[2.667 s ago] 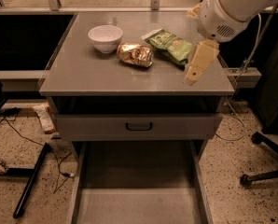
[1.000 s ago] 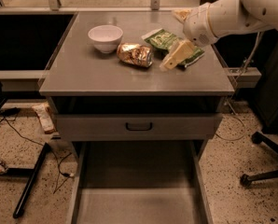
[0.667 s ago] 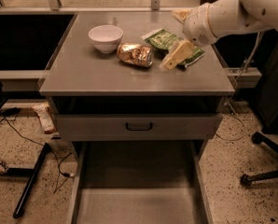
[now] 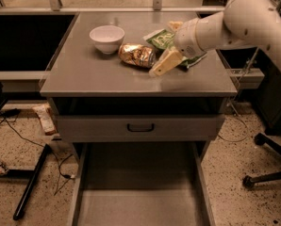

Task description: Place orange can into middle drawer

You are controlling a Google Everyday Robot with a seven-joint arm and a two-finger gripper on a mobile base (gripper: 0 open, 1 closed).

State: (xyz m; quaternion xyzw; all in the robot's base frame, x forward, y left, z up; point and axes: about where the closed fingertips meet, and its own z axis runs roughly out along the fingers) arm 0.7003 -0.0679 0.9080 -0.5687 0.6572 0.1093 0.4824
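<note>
The orange can (image 4: 137, 54) lies on its side on the grey cabinet top (image 4: 98, 76), right of a white bowl. My gripper (image 4: 160, 67) hangs low over the top, just right of the can's right end and very close to it, in front of the green snack bag. The can rests on the top, not lifted. The middle drawer (image 4: 86, 192) is pulled out wide at the bottom of the view, showing a flat bare floor and thin side walls.
A white bowl (image 4: 107, 37) stands left of the can. A green snack bag (image 4: 160, 37) lies behind my gripper. A shut drawer front with a black handle (image 4: 140, 127) sits under the top. Cables (image 4: 18, 140) lie on the floor at left, an office chair base (image 4: 268, 173) at right.
My gripper has moved left from the top's right edge, lowered, and now sits beside the can's right end. The can, bowl and bag have not moved.
</note>
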